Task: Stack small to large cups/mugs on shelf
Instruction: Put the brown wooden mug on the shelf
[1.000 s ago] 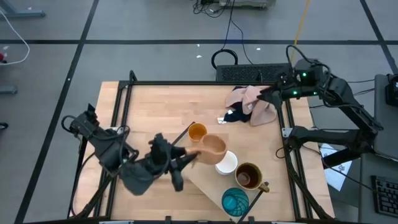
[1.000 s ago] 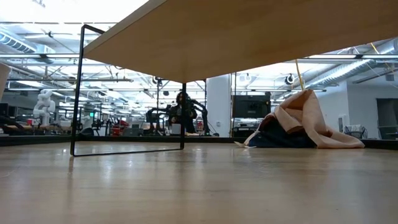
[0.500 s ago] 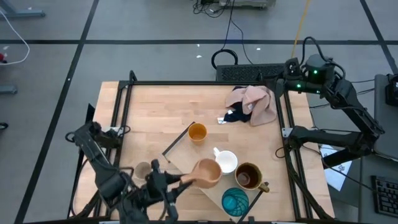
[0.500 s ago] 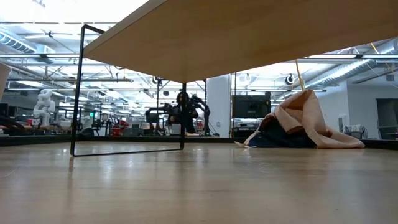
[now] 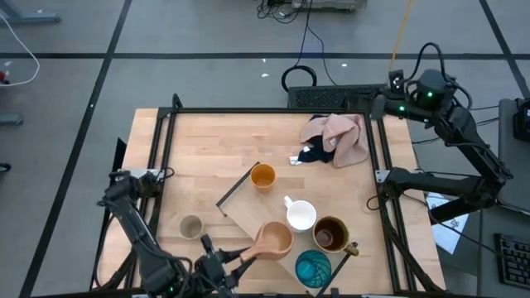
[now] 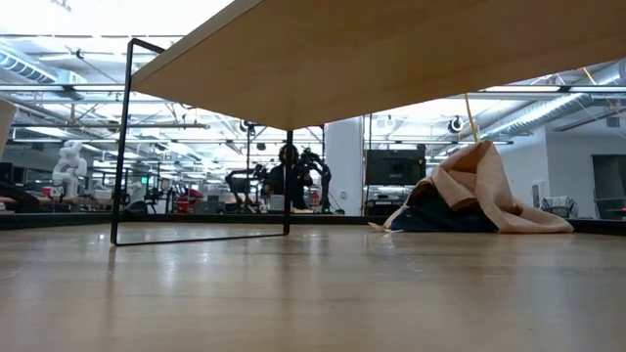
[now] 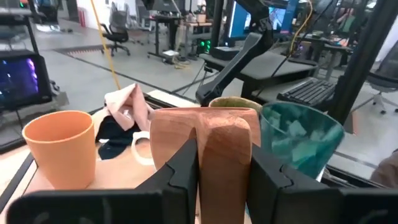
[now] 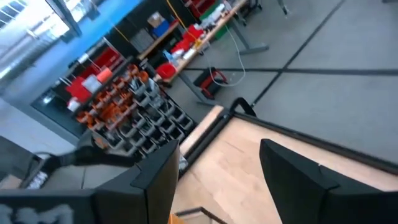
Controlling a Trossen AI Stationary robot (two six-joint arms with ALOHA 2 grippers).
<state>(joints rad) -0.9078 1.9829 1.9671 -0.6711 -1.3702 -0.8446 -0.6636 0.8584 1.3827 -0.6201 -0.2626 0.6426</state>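
Tan glazed clay fills your left pincer (image 7: 222, 165): its two dark fingers (image 7: 186, 163) are clamped on the handle of the tan handled cup (image 5: 273, 240), which hangs just above the shelf (image 5: 267, 263) near the worktop's (image 5: 207, 157) near edge, with the left arm reaching in from the near left corner. Whether the cup's base already touches the board you cannot tell from above.

Around it, the white handled mug (image 5: 301, 216) sits just to the far right of the tan cup, the dark brown handled mug (image 5: 330, 234) to its right, and the teal glazed cup (image 5: 313, 268) at the near right end of the board. The orange cup (image 5: 262, 175) stands at the far end by the dark rail, and the beige-grey cup (image 5: 191, 226) is off the shelf on the bare worktop to the left.

The step in hand looks like placing the tan cup among the others, so the size order is only partly built. Your next move calls for lowering it squarely, keeping clear of the white mug's handle, then letting go without tipping it.

Your right pincer (image 8: 217, 180) waits high past the far right corner, near the pink cloth (image 5: 346, 136) and navy cloth (image 5: 313, 154), fingers apart and holding nothing.
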